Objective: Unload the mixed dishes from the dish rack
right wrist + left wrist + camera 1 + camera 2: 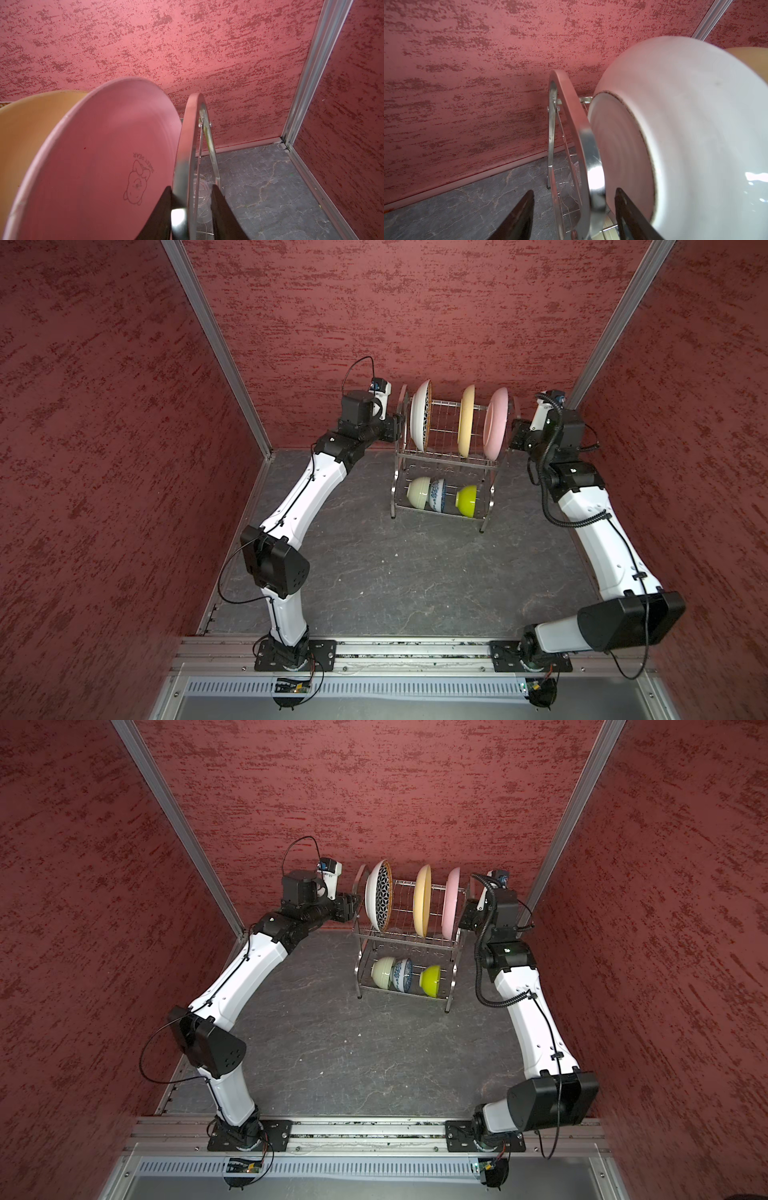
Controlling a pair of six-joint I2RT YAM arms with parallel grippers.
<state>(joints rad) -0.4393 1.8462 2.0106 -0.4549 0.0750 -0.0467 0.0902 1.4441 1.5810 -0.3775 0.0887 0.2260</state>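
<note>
- The dish rack [446,460] [409,938] stood at the far middle of the bench [395,572], close to the back wall [374,323], with its long side running left to right.
- Its upper tier held three plates on edge. A patterned plate [417,418] [380,896] was at the left end, a yellow plate [466,420] right of the middle, and a pink plate [495,423] at the right end.
- Its lower tier held three bowls tipped on their sides. A cream bowl [419,491] lay against a blue-flowered bowl [438,495], and a lime bowl [467,499] lay apart to the right.
- The patterned plate turned its white back left and its pattern right. The pink plate's bear print faced right.
- The left tool [400,427] [574,191] was at the rack's left end. Its fingers stood wide apart astride the left side frame [591,166], one of them between frame and plate.
- The right tool [514,429] [191,187] was at the right end. Its fingers stood narrowly apart either side of the right side frame [182,166].
- The bench was dark grey, veined like stone, with mottled red walls on three sides.
</note>
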